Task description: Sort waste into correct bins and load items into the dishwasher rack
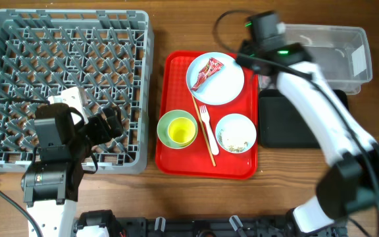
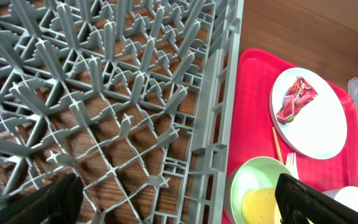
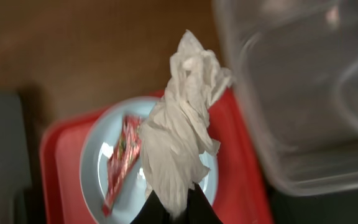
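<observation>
Grey rack [image 1: 18,39], red tray [image 1: 176,155], pale blue plate [image 1: 229,85], red-and-white wrapper [image 1: 207,71], white tissue [image 3: 179,137], pale green bowl [image 1: 165,122], yellow cup [image 1: 179,133]

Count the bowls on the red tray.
2: the pale green bowl at the red tray's left, a yellow cup inside it, and the pale blue bowl at its right, holding food scraps. None seems hidden.

One red rectangular plastic tray [image 1: 176,72]. On it:

- one pale blue round plate [image 1: 226,82]
- one red-and-white snack wrapper [image 1: 208,71]
- two round bowls, a pale green bowl [image 1: 164,122] and a pale blue bowl [image 1: 222,125]
- one small yellow cup [image 1: 181,133]
- one white plastic fork [image 1: 204,117]
- one thin wooden chopstick [image 1: 210,150]

Above the red tray is one crumpled white tissue [image 3: 179,137]. Left of it stands one large grey plastic pegged rack [image 1: 45,52]. Right of it are two bins: one clear rectangular plastic tub [image 1: 341,52] and one shallow black rectangular tray [image 1: 288,125].
</observation>
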You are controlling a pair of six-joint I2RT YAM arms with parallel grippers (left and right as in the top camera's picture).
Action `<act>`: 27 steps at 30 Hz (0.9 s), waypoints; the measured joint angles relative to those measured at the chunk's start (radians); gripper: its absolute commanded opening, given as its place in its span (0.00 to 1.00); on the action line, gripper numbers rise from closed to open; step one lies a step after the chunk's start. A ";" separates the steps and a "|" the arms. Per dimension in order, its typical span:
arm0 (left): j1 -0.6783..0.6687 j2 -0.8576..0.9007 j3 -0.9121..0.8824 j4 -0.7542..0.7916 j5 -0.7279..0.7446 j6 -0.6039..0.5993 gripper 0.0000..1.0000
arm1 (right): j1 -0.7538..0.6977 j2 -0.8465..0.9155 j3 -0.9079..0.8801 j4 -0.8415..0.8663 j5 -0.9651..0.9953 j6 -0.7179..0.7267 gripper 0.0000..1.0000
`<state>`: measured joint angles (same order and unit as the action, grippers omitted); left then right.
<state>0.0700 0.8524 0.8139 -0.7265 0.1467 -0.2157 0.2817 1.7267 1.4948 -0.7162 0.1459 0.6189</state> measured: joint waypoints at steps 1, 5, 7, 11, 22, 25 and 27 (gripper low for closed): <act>0.000 0.000 0.000 0.000 0.000 0.000 1.00 | -0.021 -0.033 0.005 -0.002 0.016 0.000 0.07; 0.000 0.000 0.000 0.000 0.000 0.000 1.00 | -0.126 -0.105 0.023 -0.002 0.059 -0.009 0.67; 0.000 0.000 0.000 0.000 0.000 0.000 1.00 | -0.166 -0.100 0.023 -0.003 0.068 -0.009 0.91; 0.000 0.000 0.000 0.000 0.000 0.000 1.00 | -0.206 -0.076 0.019 0.026 0.068 -0.016 0.99; 0.000 0.000 0.000 0.000 0.000 0.000 1.00 | -0.114 -0.073 0.018 0.122 -0.121 -0.014 0.98; 0.000 0.000 0.000 0.000 0.000 0.000 1.00 | -0.033 -0.055 0.019 0.140 -0.119 -0.009 0.96; 0.000 0.000 0.000 0.000 0.000 0.000 1.00 | 0.036 -0.020 0.019 0.153 -0.107 0.001 0.94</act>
<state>0.0700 0.8524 0.8139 -0.7265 0.1467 -0.2157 0.3176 1.7069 1.5135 -0.5629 0.0387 0.6201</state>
